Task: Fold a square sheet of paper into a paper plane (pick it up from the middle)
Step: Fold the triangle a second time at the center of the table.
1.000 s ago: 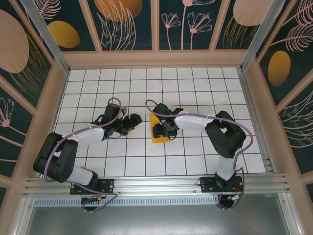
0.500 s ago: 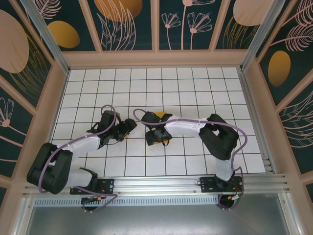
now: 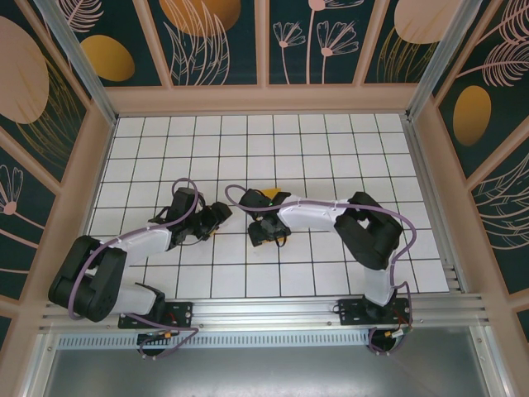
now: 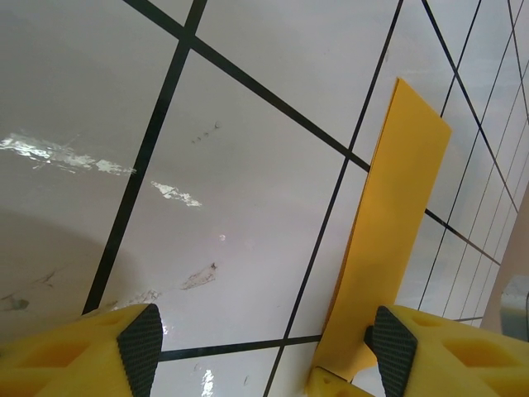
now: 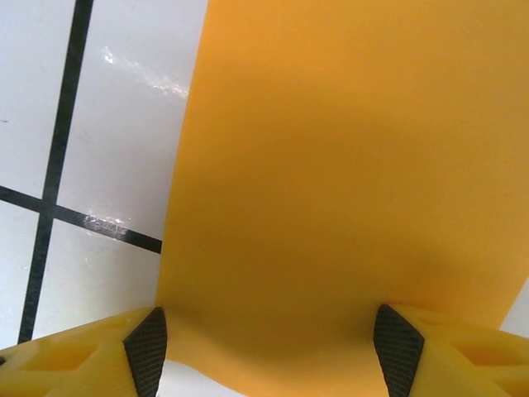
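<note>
The orange-yellow sheet of paper [image 5: 347,190] lies on the white grid table under my right gripper [image 5: 271,351]. That gripper's jaws stand wide apart over the sheet, whose near edge bows up slightly between the two black pads. From above, the right gripper [image 3: 263,231] covers most of the paper [image 3: 271,194], leaving a small orange corner showing. My left gripper [image 3: 216,217] is just left of it, open. In the left wrist view the paper [image 4: 397,240] runs as a narrow strip beside the right pad of the left gripper [image 4: 264,346], with bare table between the jaws.
Black grid lines cross the glossy white table [image 3: 331,157]. Dark floral panels [image 3: 215,41] and beige frame walls [image 3: 264,99] close in the back and both sides. An aluminium rail [image 3: 264,310] with the arm bases runs along the near edge.
The right arm moved slightly left and now covers more of the paper than a second ago. The left gripper pulled back a little to the left.
</note>
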`<state>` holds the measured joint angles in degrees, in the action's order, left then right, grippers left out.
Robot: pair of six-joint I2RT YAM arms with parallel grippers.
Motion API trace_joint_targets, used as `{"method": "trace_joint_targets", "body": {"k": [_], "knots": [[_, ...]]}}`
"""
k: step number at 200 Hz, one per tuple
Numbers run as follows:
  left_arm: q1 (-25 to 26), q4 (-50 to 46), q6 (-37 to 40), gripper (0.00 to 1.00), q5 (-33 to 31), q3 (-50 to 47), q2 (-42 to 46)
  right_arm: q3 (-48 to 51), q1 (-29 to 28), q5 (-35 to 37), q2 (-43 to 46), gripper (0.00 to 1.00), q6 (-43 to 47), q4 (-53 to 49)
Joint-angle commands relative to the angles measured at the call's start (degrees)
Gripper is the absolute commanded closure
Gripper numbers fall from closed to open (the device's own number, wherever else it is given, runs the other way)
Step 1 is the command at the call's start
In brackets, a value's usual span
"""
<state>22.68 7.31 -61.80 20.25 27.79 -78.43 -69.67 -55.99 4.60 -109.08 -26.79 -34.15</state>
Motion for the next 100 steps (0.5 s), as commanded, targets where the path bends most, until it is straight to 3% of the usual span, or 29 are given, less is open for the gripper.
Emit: {"method": "trace_joint_targets", "body": {"k": [1,54,100], "knots": [[0.13,0.51,0.32,0.29,-0.75,1.04,-0.25,1.99,0.16,-1.18,-3.99,0.32,0.86,-1.90],[0.16,-0.17,0.97,0.29,-0.54,1.64,0.06,3.55,0.98,-3.46,-3.49,0.35,1.36,0.64],[0.09,-0.30,1.41,0.29,-0.15,1.75,-0.09,9.05,4.62,-14.44,0.03,0.34,3.10,6.99]]}}
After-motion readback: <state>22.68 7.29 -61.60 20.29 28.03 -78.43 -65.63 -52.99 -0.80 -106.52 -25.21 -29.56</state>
